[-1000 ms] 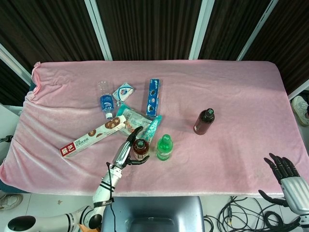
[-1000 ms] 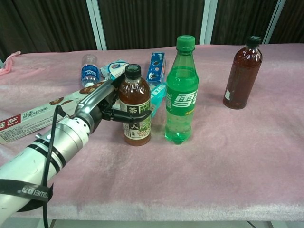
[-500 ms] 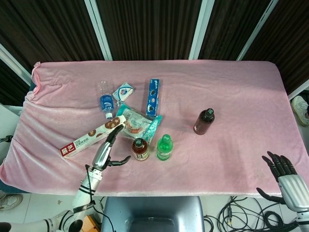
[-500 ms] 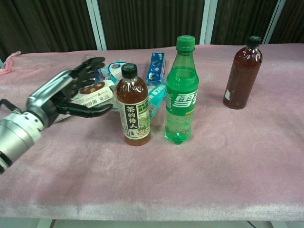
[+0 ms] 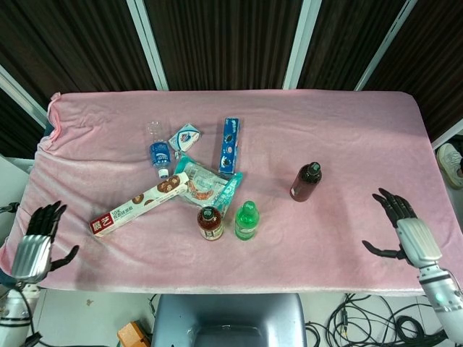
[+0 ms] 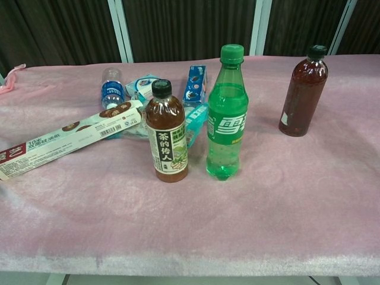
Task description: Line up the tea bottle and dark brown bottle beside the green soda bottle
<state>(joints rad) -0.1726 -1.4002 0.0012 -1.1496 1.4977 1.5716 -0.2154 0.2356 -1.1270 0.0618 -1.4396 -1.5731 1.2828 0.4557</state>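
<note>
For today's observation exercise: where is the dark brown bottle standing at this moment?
The dark brown bottle stands upright on the right half of the pink table, apart from the green soda bottle and tea bottle, untouched.

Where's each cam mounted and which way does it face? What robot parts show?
Head view: high above the near table edge, looking steeply down on the pink table; left hand and right hand show at the bottom corners, both open.
Chest view: low at the near edge, looking level across the table; no robot parts visible.
Shared: tea bottle, green soda bottle, dark brown bottle, long snack box.
</note>
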